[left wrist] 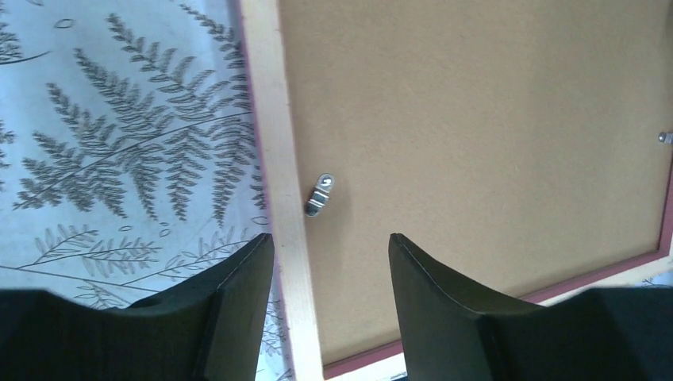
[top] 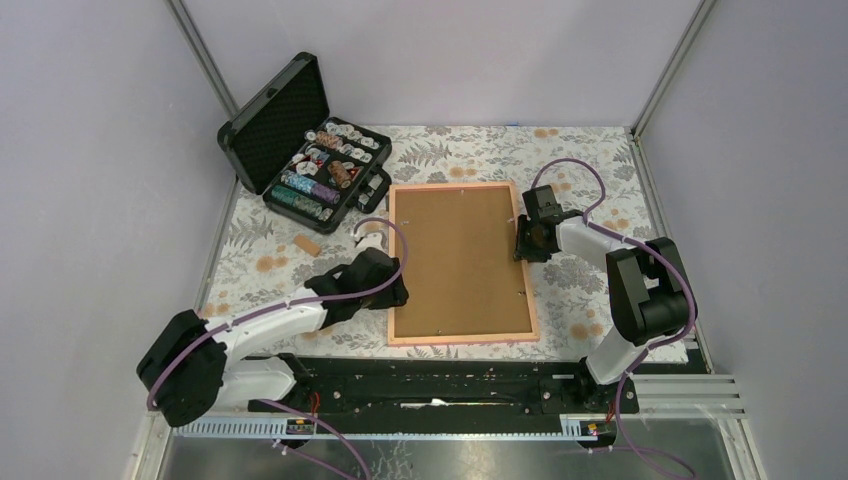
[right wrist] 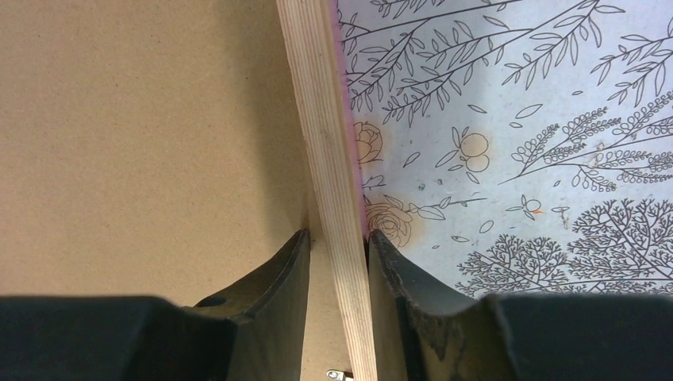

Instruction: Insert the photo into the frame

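The frame (top: 460, 340) lies face down at the table's middle, with a brown backing board (top: 458, 258) filling it. The photo is hidden. My left gripper (top: 398, 290) hovers open over the frame's left rail (left wrist: 278, 143). In the left wrist view its jaws (left wrist: 330, 238) stand wide apart, one over the cloth and one over the board, just short of a small metal clip (left wrist: 320, 194). My right gripper (top: 522, 240) straddles the right rail (right wrist: 321, 119). There the outer finger touches the rail's pink side and a thin gap shows at the inner finger (right wrist: 337, 234).
An open black case (top: 300, 150) of poker chips stands at the back left. A small tan block (top: 308, 245) lies on the floral cloth left of the frame. Enclosure walls close in on both sides.
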Robot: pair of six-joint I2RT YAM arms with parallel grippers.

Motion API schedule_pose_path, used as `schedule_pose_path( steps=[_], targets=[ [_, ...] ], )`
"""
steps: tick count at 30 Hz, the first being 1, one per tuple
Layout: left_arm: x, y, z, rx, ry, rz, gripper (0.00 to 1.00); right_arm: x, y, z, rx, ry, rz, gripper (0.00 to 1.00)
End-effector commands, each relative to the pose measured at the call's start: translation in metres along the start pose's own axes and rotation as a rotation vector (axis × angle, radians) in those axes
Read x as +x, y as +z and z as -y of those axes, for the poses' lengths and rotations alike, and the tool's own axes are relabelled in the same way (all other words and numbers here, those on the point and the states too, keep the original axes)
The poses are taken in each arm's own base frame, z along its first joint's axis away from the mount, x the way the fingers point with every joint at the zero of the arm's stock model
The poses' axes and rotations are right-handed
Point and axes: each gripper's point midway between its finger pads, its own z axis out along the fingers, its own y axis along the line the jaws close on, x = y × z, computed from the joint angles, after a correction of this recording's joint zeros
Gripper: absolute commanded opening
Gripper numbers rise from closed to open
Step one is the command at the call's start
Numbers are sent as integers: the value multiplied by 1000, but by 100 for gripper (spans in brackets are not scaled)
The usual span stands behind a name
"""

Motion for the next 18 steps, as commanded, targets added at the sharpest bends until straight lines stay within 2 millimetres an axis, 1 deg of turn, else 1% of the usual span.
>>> schedule_pose_path(
  steps=[1,4,8,9,12,15,16,18],
  targets=[
    [-8,0,15,-9,40,-7,59,29,28,-8,-47,-11,-80,6],
    [-6,6,9,-68,72,-33,53,30,28,-8,-47,-12,-80,5],
    [-2,13,-3,-139,114,-62,49,30,28,-8,-47,-12,-81,5],
    [-2,14,-3,-145,119,-60,49,30,28,-8,-48,-12,-81,4],
    [-3,18,-4,-154,135,-62,54,31,28,-9,-53,-13,-84,4],
    [-3,22,-4,-165,147,-66,55,31,29,-9,-54,-12,-86,3],
    [-5,22,-5,-174,148,-64,54,31,28,-9,-55,-14,-85,3],
    [-8,18,-7,-191,148,-52,56,32,29,-9,-54,-15,-87,3]
  ],
)
